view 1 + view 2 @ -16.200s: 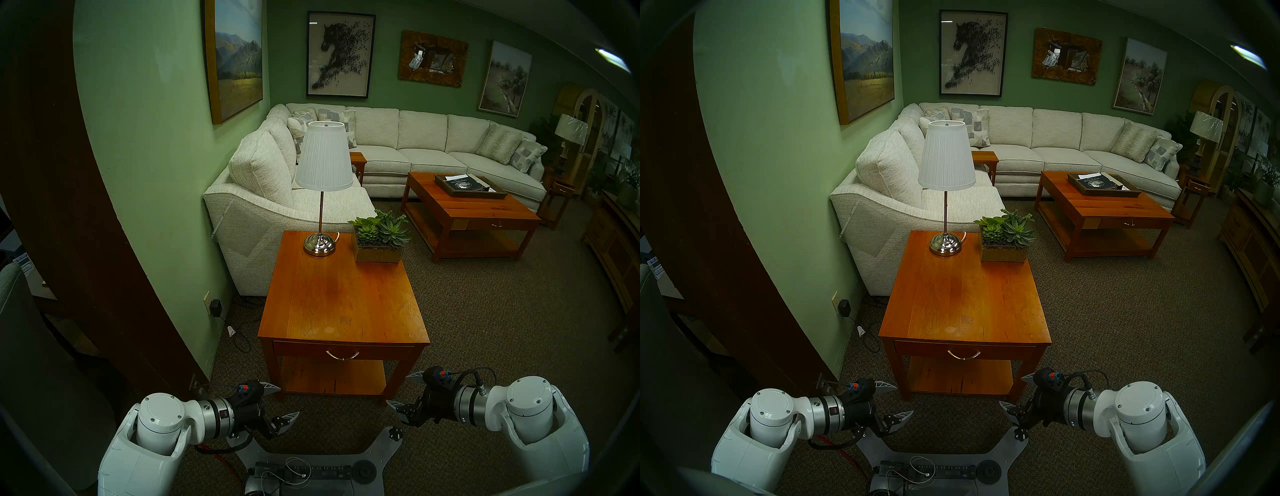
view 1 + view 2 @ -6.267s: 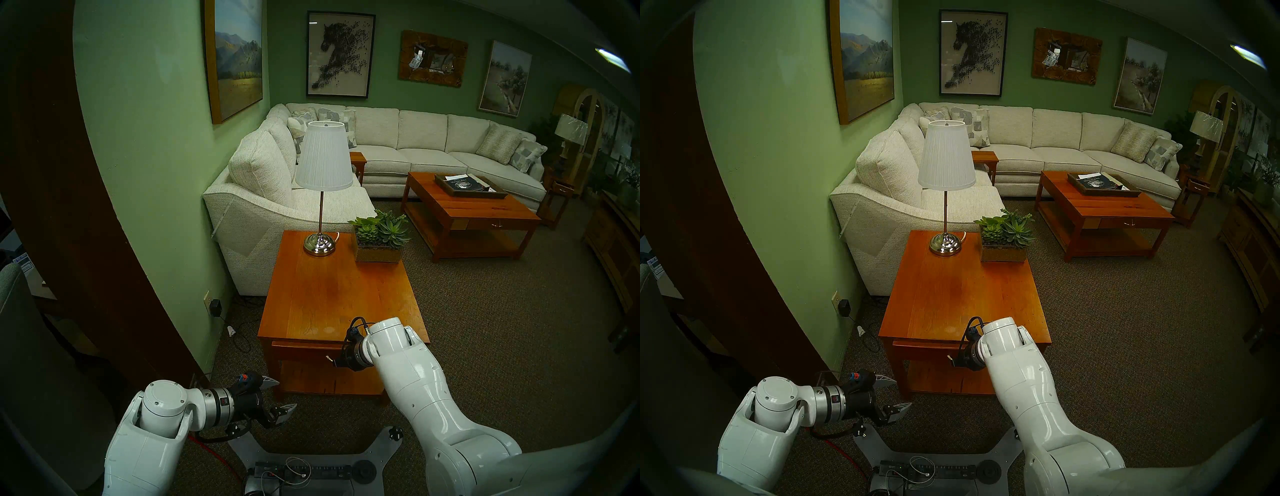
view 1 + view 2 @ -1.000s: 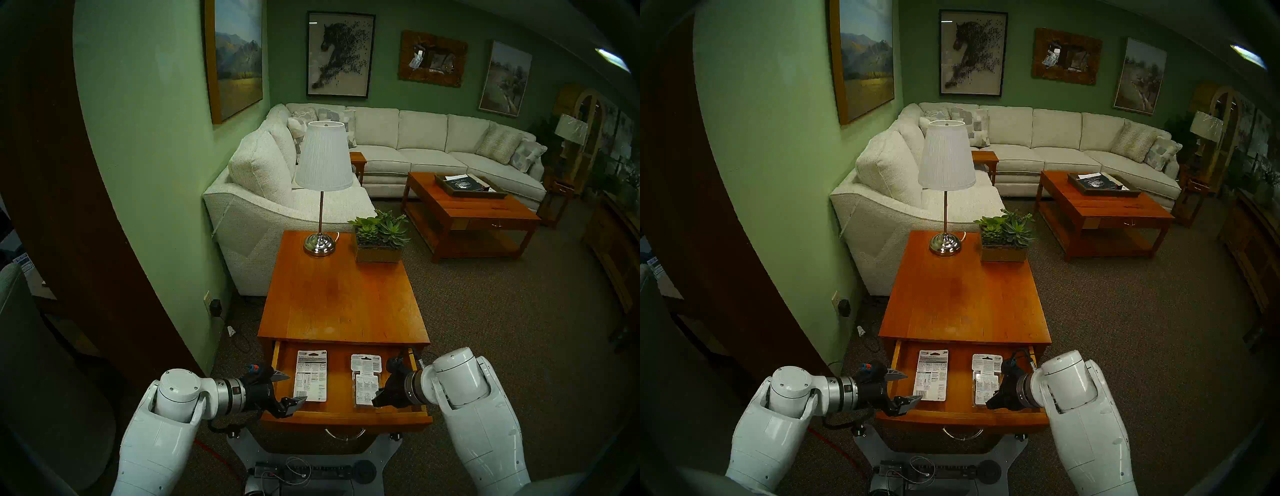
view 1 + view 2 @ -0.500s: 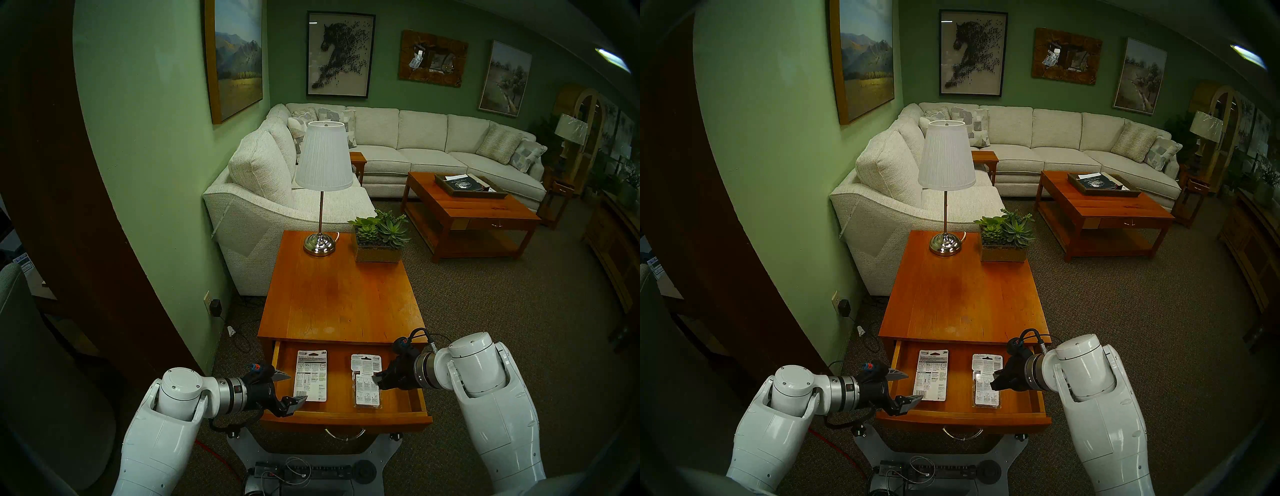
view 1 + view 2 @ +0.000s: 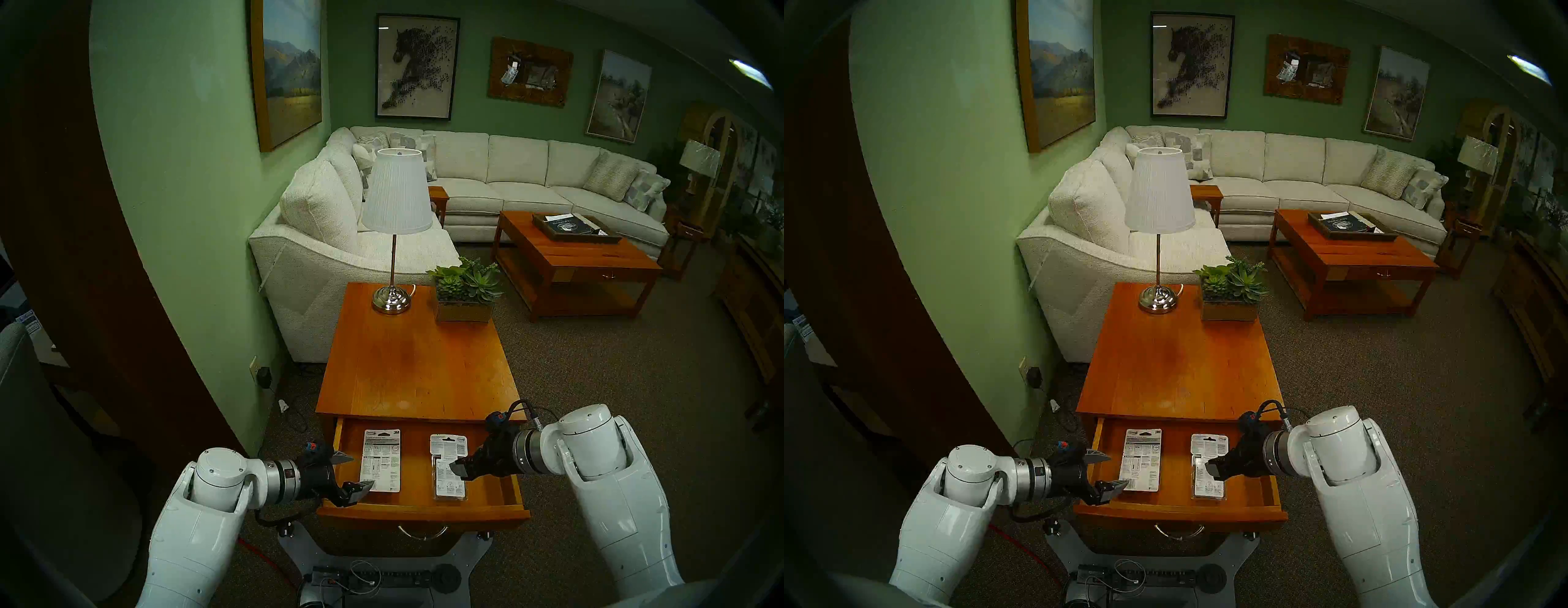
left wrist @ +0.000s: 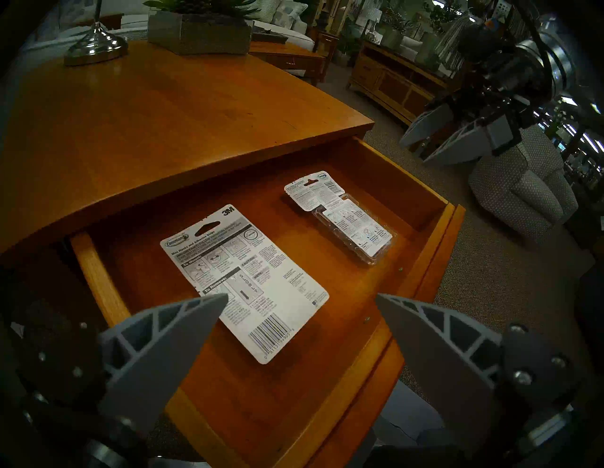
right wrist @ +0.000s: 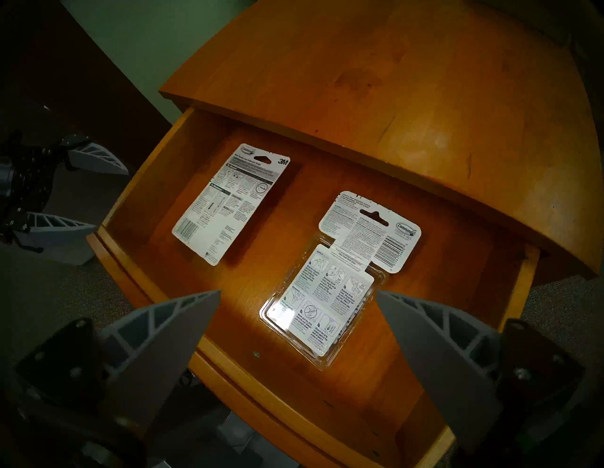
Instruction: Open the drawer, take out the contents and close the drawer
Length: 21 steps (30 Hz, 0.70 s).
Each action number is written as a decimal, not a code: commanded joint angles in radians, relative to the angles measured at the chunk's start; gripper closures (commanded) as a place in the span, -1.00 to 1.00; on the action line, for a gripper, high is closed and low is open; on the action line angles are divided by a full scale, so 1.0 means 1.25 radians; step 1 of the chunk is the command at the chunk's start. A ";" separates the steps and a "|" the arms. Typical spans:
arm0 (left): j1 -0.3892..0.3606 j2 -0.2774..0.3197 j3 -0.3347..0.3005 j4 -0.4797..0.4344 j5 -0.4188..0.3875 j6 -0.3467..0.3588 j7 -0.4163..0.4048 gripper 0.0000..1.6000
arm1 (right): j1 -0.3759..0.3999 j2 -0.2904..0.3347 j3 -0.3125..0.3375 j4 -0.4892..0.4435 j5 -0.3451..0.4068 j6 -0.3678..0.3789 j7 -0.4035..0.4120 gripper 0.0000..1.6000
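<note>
The drawer (image 5: pixel 424 514) of the orange-brown side table is pulled out toward me, its silver handle (image 5: pixel 423 533) at the front. The contents lie flat inside. A white printed card (image 5: pixel 381 460) is on the left and a clear blister pack (image 5: pixel 448 445) on the right. My left gripper (image 5: pixel 361 471) is open at the drawer's left front corner, just short of the card (image 6: pixel 245 281). Above the blister pack (image 7: pixel 330 294) hovers my right gripper (image 7: pixel 297 294), open and holding nothing.
A lamp (image 5: pixel 396 229) and a succulent planter (image 5: pixel 464 297) stand at the far end of the table top (image 5: pixel 420 373). A green wall and a white sofa (image 5: pixel 322 237) are to the left. My base (image 5: pixel 382 569) sits under the drawer front. Carpet lies to the right.
The drawer, shut at first, now stands pulled out. Over the last second my right gripper moved slightly lower above the blister pack and stayed open. The left gripper barely moved.
</note>
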 commanded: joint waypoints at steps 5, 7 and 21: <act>-0.022 0.016 -0.021 0.003 -0.015 -0.012 -0.021 -1.00 | 0.098 -0.026 -0.033 0.045 0.001 0.018 -0.009 -1.00; -0.023 0.021 -0.026 0.009 -0.017 -0.015 -0.026 -1.00 | 0.107 -0.033 -0.040 0.055 -0.005 0.023 -0.020 -1.00; -0.033 0.044 -0.058 0.056 -0.038 -0.043 -0.062 -1.00 | 0.127 -0.094 -0.083 0.076 -0.079 0.045 -0.142 -1.00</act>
